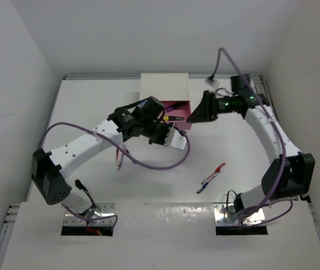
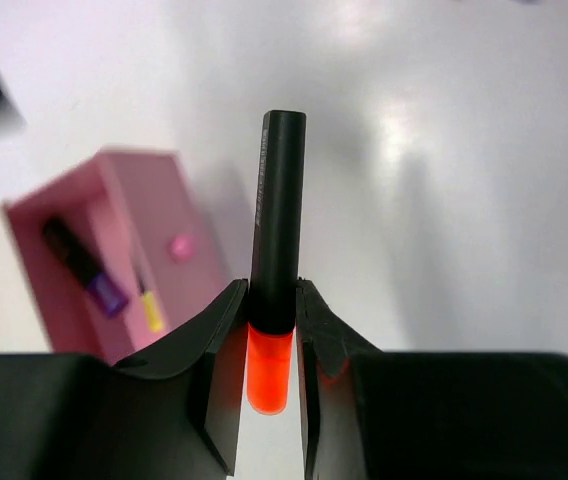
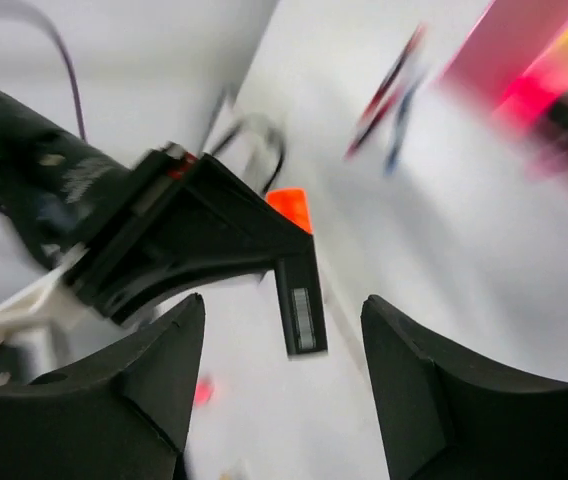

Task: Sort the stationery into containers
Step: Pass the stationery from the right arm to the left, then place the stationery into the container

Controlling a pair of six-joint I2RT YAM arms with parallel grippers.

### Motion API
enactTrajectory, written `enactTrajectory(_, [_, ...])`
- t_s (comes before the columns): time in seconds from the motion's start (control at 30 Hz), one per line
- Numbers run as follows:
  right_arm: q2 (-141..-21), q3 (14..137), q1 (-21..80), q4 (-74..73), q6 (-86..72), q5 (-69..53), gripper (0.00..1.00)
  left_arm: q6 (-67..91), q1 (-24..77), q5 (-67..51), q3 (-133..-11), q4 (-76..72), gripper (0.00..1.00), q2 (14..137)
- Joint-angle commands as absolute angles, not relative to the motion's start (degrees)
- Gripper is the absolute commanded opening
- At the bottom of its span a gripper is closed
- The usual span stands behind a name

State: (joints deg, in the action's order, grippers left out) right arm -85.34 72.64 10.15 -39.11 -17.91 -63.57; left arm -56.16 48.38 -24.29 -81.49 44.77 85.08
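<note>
Top external view shows the white bench (image 1: 92, 107), with the white cabinet (image 1: 164, 84) at 12 o'clock and its pink drawer (image 1: 181, 125) pulled out toward the arms. The left arm is the nearer to it. Its left fingers (image 2: 219, 345) are pinched on the orange highlighter (image 2: 282, 200), which juts ahead of them black end first, long axis running 6 to 12 o'clock in the left wrist view. From that grip the open drawer lies at 10 o'clock, holding a purple highlighter (image 2: 92, 272) and a yellow highlighter (image 2: 151, 312). The right fingers (image 3: 154, 380) stand wide apart, holding nothing, at the drawer's 3 o'clock side. 2 pens (image 1: 212, 177) lie at the drawer's 5 o'clock. The next move looks like a short swing toward 10 o'clock, then a release.
</note>
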Motion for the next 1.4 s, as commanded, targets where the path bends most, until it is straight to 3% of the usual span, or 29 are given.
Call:
enactTrajectory(0.0, [-84.9, 80.15, 0.98, -32.96, -21.8, -65.22, 0.63, -51.16, 42.11, -24.17, -86.12, 38.77, 0.0, 87.53])
enactTrajectory(0.17, [-81.66, 77.8, -4.3, -32.78, -19.08, -61.97, 0.63, -44.57, 35.17, -23.82, -99.91, 38.23, 0.0, 99.12])
enactTrajectory(0.4, [-76.73, 71.99, -3.78, -35.33, -12.4, -58.36, 0.64, -40.79, 33.31, -23.9, -113.27, 37.97, 0.0, 111.78])
enactTrajectory(0.7, [-75.32, 70.31, -4.57, -38.14, -9.14, -56.34, 0.64, -39.38, 33.58, -23.38, -113.2, 37.44, 0.01, 116.45])
enactTrajectory(0.8, [-75.5, 70.66, -4.75, -38.58, -8.53, -56.07, 0.64, -38.94, 33.49, -23.03, -112.94, 37.35, 0.09, 117.25])
enactTrajectory(0.83, [-75.5, 70.75, -4.75, -38.76, -8.44, -55.99, 0.64, -38.76, 33.49, -22.94, -113.03, 37.35, 0.23, 117.33])
enactTrajectory(0.93, [-75.5, 70.84, -4.75, -38.76, -8.35, -56.07, 0.64, -37.36, 33.31, -23.02, -114.42, 37.26, 0.49, 117.42])
enactTrajectory(1.03, [-75.06, 70.93, -4.75, -39.11, -7.56, -55.72, 0.64, -35.25, 33.31, -23.64, -117.15, 37.79, 0.6, 116.46])
enactTrajectory(1.2, [-73.4, 70.67, -4.83, -40.78, -6.07, -53.97, 0.64, -29.54, 32.78, -27.15, -117.42, 35.86, 0.58, 110.84])
enactTrajectory(1.3, [-71.9, 69.26, -5.01, -41.22, -5.54, -51.52, 0.64, -26.46, 33.48, -29.53, -113.13, 35.6, 0.37, 105.31])
enactTrajectory(1.33, [-70.94, 68.74, -5.1, -41.22, -5.45, -50.72, 0.64, -24.45, 33.83, -29.36, -109.11, 35.16, 0.24, 102.16])
enactTrajectory(1.37, [-70.58, 67.69, -5.27, -41.22, -5.36, -49.93, 0.64, -22.95, 34.53, -29.09, -107.07, 34.29, 0.19, 100.74])
